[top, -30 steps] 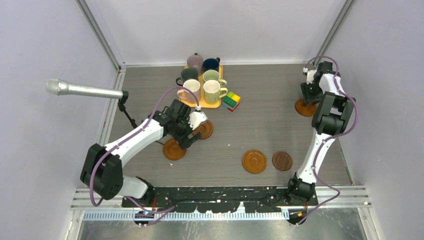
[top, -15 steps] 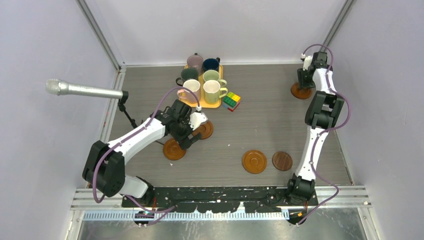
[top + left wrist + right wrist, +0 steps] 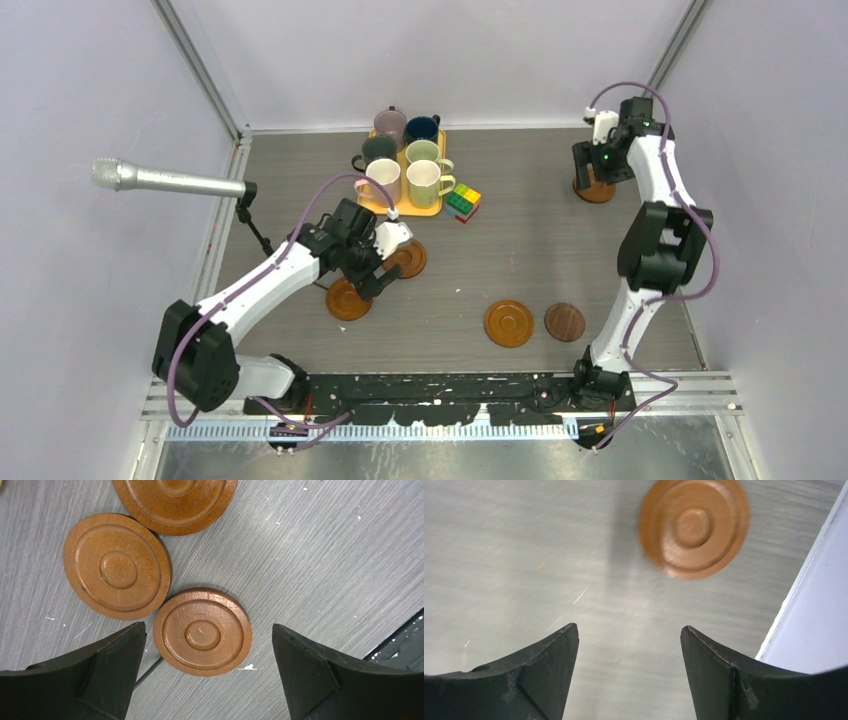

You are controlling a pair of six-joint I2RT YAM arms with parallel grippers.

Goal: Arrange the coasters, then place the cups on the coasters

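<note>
R gripper [image 3: 629,628] shifted, open, coaster [image 3: 694,527] free by wall [image 3: 814,605]; L gripper [image 3: 208,626] open above three coasters [image 3: 117,565].

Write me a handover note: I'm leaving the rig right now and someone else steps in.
Left gripper: open, empty, over three clustered coasters near the tray.
Right gripper: open, empty, by one coaster at the far right wall.
Two more coasters lie near the front, one darker.
All six cups sit on the tray.
Done: no cup placed. Left: arrange coasters, place all cups.
</note>
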